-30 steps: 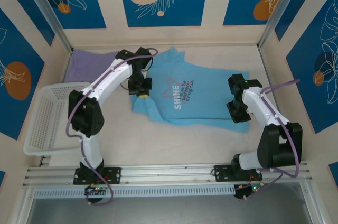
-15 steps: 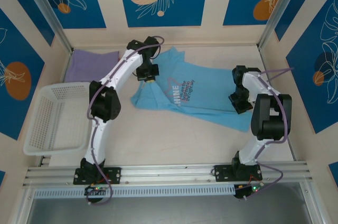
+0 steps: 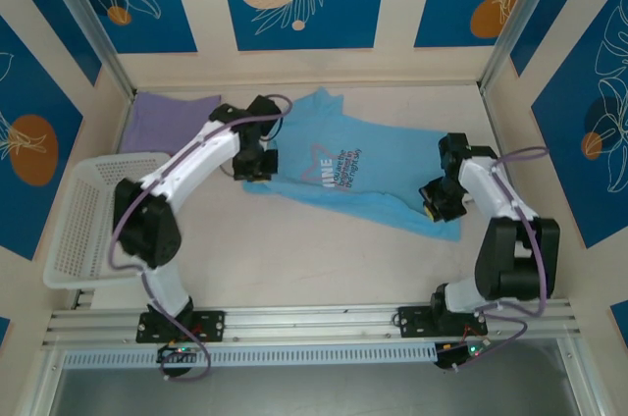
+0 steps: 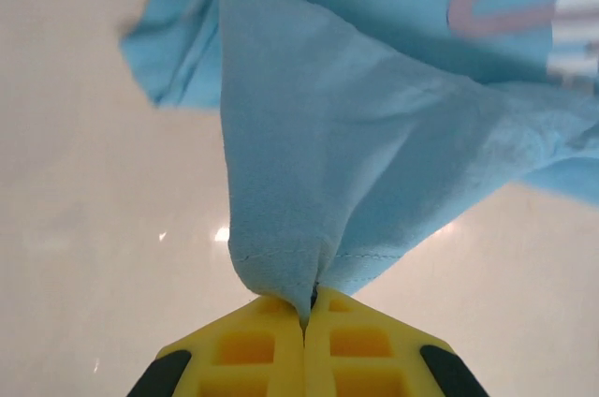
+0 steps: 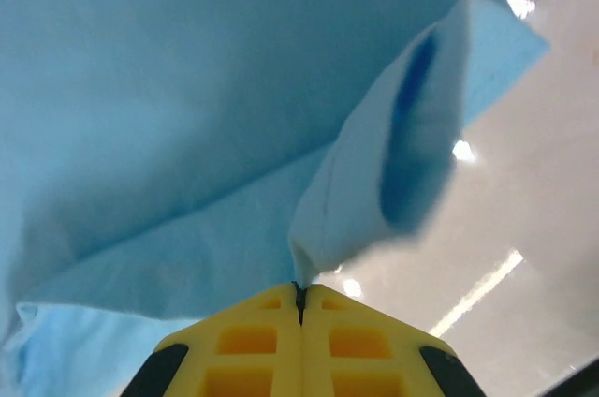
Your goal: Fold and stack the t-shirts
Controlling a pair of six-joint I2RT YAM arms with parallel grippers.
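On the near right of the table, the right gripper is pinching a corner of the sky-blue t-shirt, which is lying across the middle. Its yellow fingers are squeezing tight together. A little farther back, the left gripper is pinching the shirt's left edge just as tightly, holding it up in a peak. Far back on the left, the lavender t-shirt is lying flat.
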